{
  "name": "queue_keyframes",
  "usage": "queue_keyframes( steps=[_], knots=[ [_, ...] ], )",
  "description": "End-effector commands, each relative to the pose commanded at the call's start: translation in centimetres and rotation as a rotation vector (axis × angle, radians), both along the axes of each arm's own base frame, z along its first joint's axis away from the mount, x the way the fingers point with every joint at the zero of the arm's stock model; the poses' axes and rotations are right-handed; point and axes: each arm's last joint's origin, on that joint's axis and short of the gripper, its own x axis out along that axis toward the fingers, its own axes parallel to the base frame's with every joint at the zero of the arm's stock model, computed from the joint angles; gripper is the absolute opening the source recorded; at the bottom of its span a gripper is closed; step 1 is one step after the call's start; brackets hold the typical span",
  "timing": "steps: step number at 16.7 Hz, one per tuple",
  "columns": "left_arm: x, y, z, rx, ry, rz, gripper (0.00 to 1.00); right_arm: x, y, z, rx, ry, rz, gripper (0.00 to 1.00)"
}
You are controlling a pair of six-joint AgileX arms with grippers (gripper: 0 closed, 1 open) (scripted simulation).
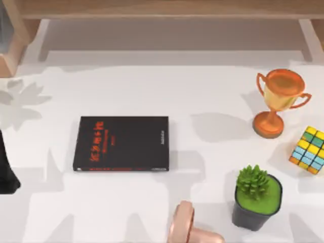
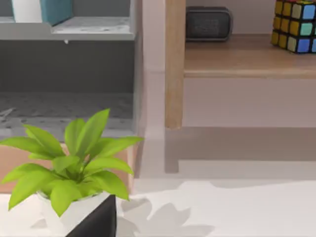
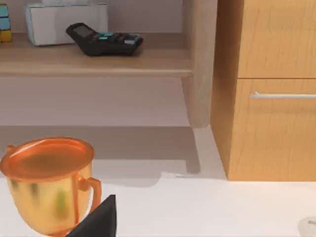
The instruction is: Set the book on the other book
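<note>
My left arm sits at the table's left edge. A dark corner of my left gripper shows in its wrist view, and I cannot tell whether it is apart or together. Just in front of it is a leafy plant. Far beyond that, on a grey shelf, stands the light blue book, upright. The black book with red lettering lies flat on the white table, to the right of my left arm, with nothing on it. A dark corner of my right gripper shows close beside the trophy; I cannot tell its state either.
</note>
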Motion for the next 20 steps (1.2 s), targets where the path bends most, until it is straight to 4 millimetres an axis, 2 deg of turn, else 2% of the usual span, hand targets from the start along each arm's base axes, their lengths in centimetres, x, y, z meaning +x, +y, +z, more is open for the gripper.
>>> queue_keyframes(
  steps=[3, 5, 8, 11, 13, 16, 18, 20],
  knots=[
    [0.0, 0.0, 0.3, 0.0, -0.005, 0.001, 1.0, 0.0, 0.0, 0.0, 0.0, 0.0, 0.0, 1.0],
    [0.1, 0.2, 1.8, 0.0, -0.025, 0.005, 1.0, 0.0, 0.0, 0.0, 0.0, 0.0, 0.0, 1.0],
    [0.7, 0.6, 5.8, 0.001, -0.061, 0.009, 1.0, 0.0, 0.0, 0.0, 0.0, 0.0, 0.0, 1.0],
    [3.2, 1.3, 10.5, 0.004, -0.073, 0.007, 1.0, 0.0, 0.0, 0.0, 0.0, 0.0, 0.0, 1.0],
    [6.2, 2.3, 13.3, 0.004, -0.067, 0.003, 1.0, 0.0, 0.0, 0.0, 0.0, 0.0, 0.0, 1.0],
    [12.4, 4.6, 16.2, 0.0, -0.046, -0.006, 1.0, 0.0, 0.0, 0.0, 0.0, 0.0, 0.0, 1.0],
    [17.1, 6.7, 16.7, -0.005, -0.029, -0.011, 1.0, 0.0, 0.0, 0.0, 0.0, 0.0, 0.0, 1.0],
    [21.8, 9.2, 16.0, -0.01, -0.013, -0.015, 1.0, 0.0, 0.0, 0.0, 0.0, 0.0, 0.0, 1.0]
  ],
)
